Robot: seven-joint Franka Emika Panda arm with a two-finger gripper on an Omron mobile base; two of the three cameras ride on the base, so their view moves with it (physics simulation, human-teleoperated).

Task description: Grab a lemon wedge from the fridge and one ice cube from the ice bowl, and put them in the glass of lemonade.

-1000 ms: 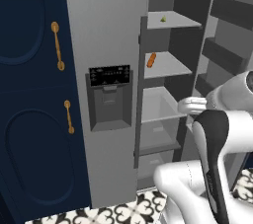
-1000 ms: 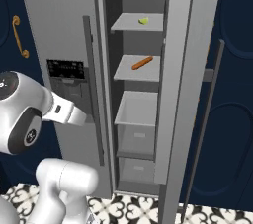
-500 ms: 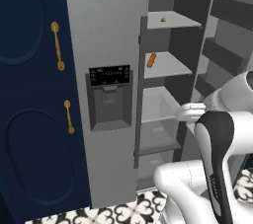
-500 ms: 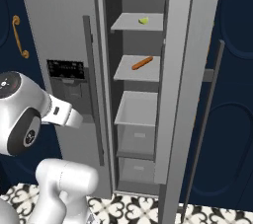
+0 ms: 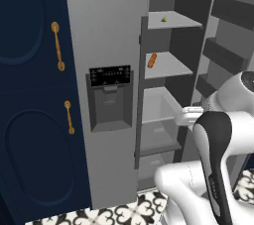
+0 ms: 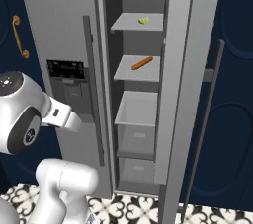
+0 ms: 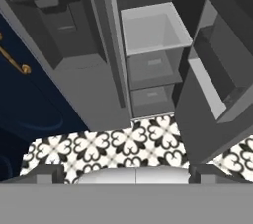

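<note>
The fridge (image 5: 106, 30) stands with its right door swung open. A small yellow-green lemon wedge (image 5: 163, 19) lies on the top shelf (image 6: 144, 20), well above my arm. My gripper (image 7: 126, 171) is open, its dark fingertips (image 7: 49, 172) far apart with nothing between them. It hangs low in front of the open compartment and looks down at the fridge's drawers (image 7: 153, 28) and the floor. The ice bowl and the glass of lemonade are out of view.
An orange carrot-like stick (image 6: 142, 63) lies on the second shelf. The open door (image 6: 183, 70) with its bins (image 7: 217, 70) juts out on the right. Navy cabinets with gold handles (image 5: 58, 45) flank the fridge. Patterned tiles (image 7: 128, 144) cover the floor.
The arm's hand has sunk a little and drawn back in front of the fridge. The gripper stays open, and the lemon wedge and fridge have not moved.
</note>
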